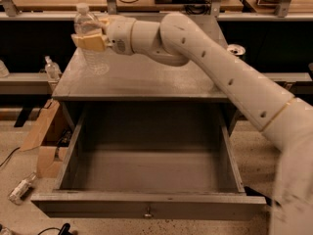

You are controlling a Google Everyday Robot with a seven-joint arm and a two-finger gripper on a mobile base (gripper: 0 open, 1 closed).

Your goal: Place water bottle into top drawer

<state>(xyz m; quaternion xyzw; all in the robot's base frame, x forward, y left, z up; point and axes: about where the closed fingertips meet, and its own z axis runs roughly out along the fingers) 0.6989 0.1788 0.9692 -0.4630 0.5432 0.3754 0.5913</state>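
Work is at the pick-up step, it seems. The water bottle (86, 23) is held upright at the far left corner of the grey cabinet top (151, 77), and its white cap pokes up above the arm. The gripper (89, 40) is at that same corner, right at the middle of the bottle. Its tan fingers (93, 42) are closed around the bottle's waist and touch the plastic, so the hand holds the bottle and nothing else. It is hard to tell if the bottle's bottom rests on the top or is just off it. The top drawer (146, 204) is pulled out toward the camera, below the cabinet top. Nothing can be seen lying in it, and the small pull (147, 212) shows in the middle of its front panel. The next move would likely be to bring the bottle forward past the front edge of the cabinet top and lower it down between the drawer walls. Only then should the hand let go. The bottle is tall, so it could tip over if it is let go too high. A green can (238, 49) sits on the right, well away from the bottle. A small pump bottle (51, 67) stands on a low shelf to the left, out of the way.
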